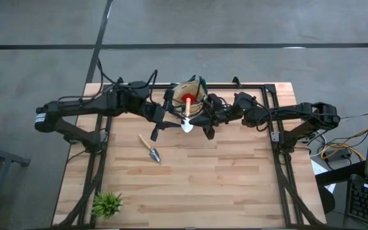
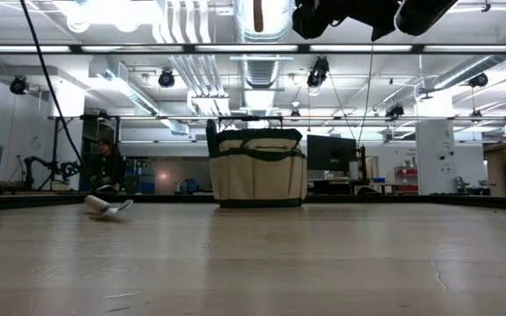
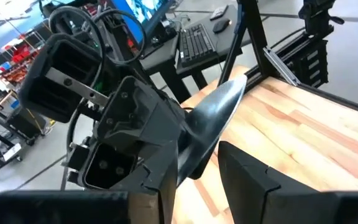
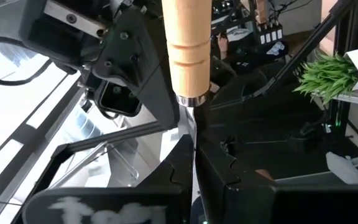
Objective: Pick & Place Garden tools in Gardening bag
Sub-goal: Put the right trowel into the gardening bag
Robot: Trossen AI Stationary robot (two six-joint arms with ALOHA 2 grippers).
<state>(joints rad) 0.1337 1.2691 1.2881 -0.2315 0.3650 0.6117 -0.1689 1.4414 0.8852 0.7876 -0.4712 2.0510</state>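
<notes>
Held trowel [image 1: 187,121]: stiff steel blade, smooth wooden handle [image 4: 187,46], light but lever-prone; neck just below handle judged firmest hold. Right gripper [image 4: 194,163] jaws nearly closed, pinching that neck, handle upward. Left gripper [image 3: 194,171] straddles blade [image 3: 213,121]; contact unclear, jaws part open. Trowel hangs at 6 o'clock edge of gardening bag [image 1: 190,92], red item [image 1: 188,99] inside. Second trowel [image 1: 150,148] lies on table [image 1: 235,179] at bag's 7 o'clock. Plant [image 1: 107,203] near left corner. Shears not visible; bag contents mostly hidden by arms.
</notes>
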